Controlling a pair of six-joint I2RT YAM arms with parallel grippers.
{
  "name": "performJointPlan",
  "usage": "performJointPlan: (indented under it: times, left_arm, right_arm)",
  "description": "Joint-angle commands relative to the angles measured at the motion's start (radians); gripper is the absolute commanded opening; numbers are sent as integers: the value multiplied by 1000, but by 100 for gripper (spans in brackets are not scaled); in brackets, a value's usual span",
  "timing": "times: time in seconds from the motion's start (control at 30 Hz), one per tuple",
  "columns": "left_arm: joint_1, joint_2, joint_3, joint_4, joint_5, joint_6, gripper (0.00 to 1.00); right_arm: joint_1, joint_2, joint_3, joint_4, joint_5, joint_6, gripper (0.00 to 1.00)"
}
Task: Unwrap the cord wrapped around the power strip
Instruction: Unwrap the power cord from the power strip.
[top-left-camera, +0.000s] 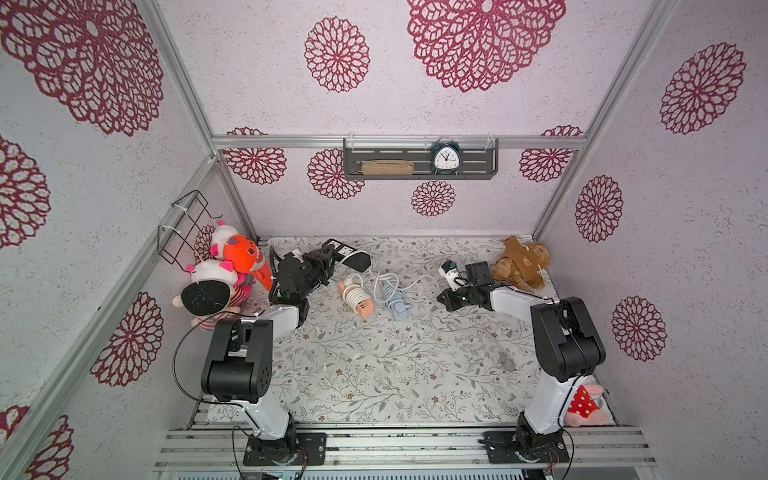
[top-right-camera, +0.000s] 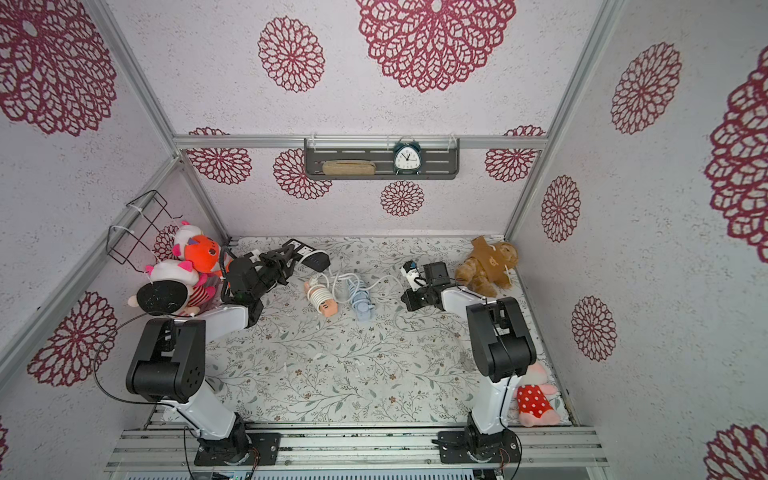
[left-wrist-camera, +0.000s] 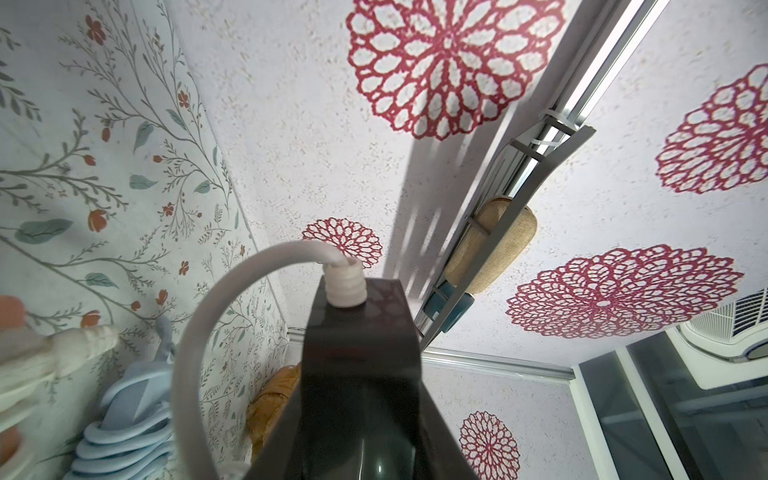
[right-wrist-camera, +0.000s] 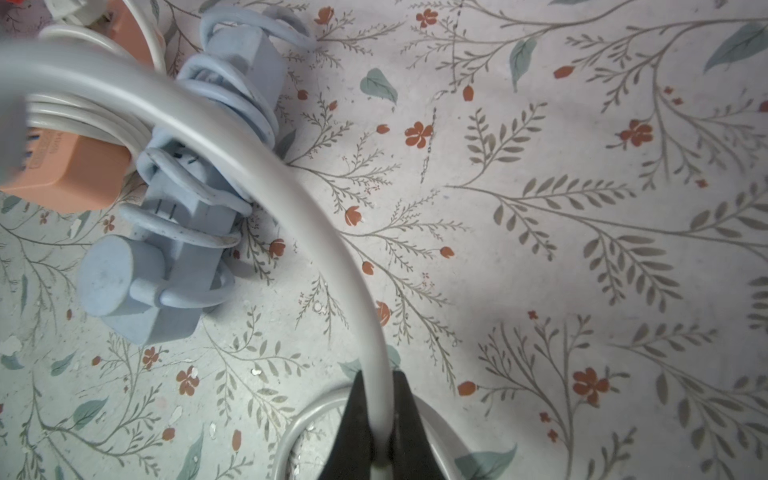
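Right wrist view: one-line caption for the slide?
Right gripper pinching the white cord over the floral mat, blue power strip and orange power strip cord-wrapped alongside.

glossy black plastic power strip (left-wrist-camera: 365, 374), smooth white cord (right-wrist-camera: 316, 232), matt floral table cover (right-wrist-camera: 540, 270), perhaps cloth.

Here we are, a lab booth dressed up like a bedroom: aluminium frame (top-left-camera: 291, 142), flowered wallpaper (top-left-camera: 249, 62), clock (top-left-camera: 445, 158) on a shelf (top-left-camera: 478, 166), plush toys (top-left-camera: 241, 253) piled at the left edge of the table (top-left-camera: 374, 374).
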Motion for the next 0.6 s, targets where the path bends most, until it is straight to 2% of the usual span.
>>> performJointPlan:
  times: [0.0,0.1,0.23,0.43,0.57]
  left_arm:
    - [-13,-15,42,43,21,-7,0]
    - [-22,-15,57,14,29,14,0]
    - [-28,-20,75,-22,28,42,0]
    - [-43,-23,115,-53,48,54,0]
    - [-50,-26,138,-70,64,62,0]
  right_arm:
    - [-4,-65,-10,-20,-100,6,0]
    - [-5,-113,-5,-58,-138,0,19]
    - [-6,-155,25,-151,-64,-44,43]
    - [-5,-234,42,-255,-72,-89,62]
    - [-3,-269,78,-255,-162,-88,67]
